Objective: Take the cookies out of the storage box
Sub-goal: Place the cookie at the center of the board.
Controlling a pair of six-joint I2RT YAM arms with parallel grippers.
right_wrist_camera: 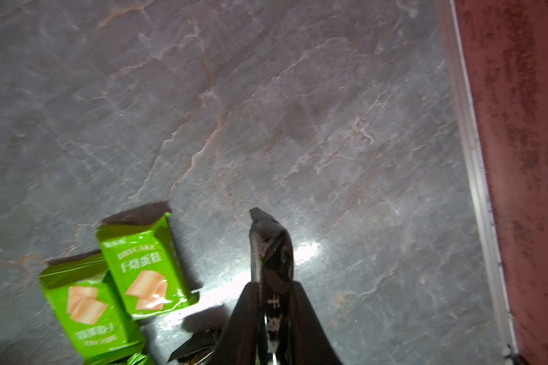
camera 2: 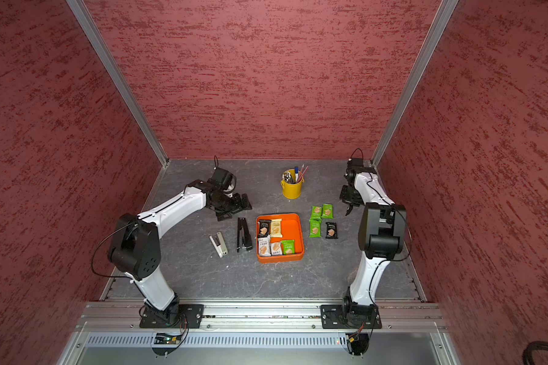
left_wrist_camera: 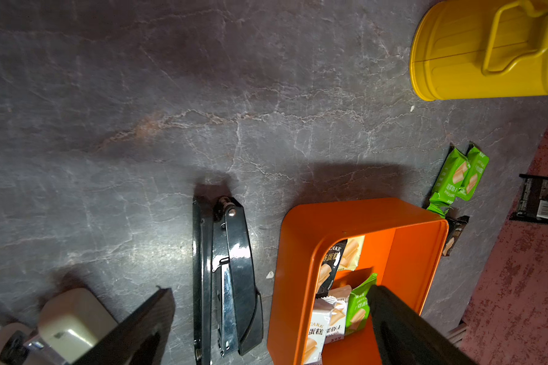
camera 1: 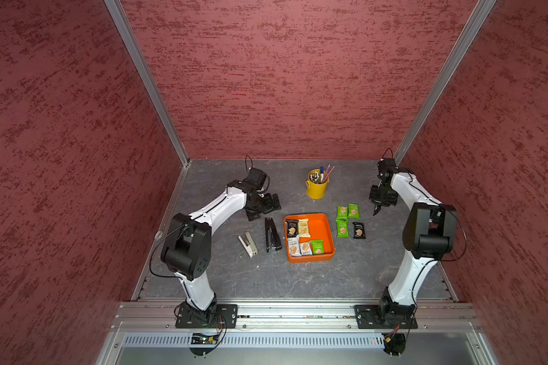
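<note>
Right claw (right_wrist_camera: 272, 286) clamps a black cookie packet (right_wrist_camera: 269, 240), near two green packets (right_wrist_camera: 146, 268).

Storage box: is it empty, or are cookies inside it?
Not empty: the storage box holds five cookies, seen in both top views.

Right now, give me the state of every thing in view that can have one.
Storage box: upright on table, not yet emptied.
Cookies in box: five lying flat.
Cookies outside box: four lying flat beside it, three green, one black.
Black packet: pinched in the right jaws.
Right jaws: shut on the black packet.
Left jaws: wide open, empty.
Pen bucket: upright, holding pens.
Black stapler: lying on its side.
Beige stapler: lying on the table.
</note>
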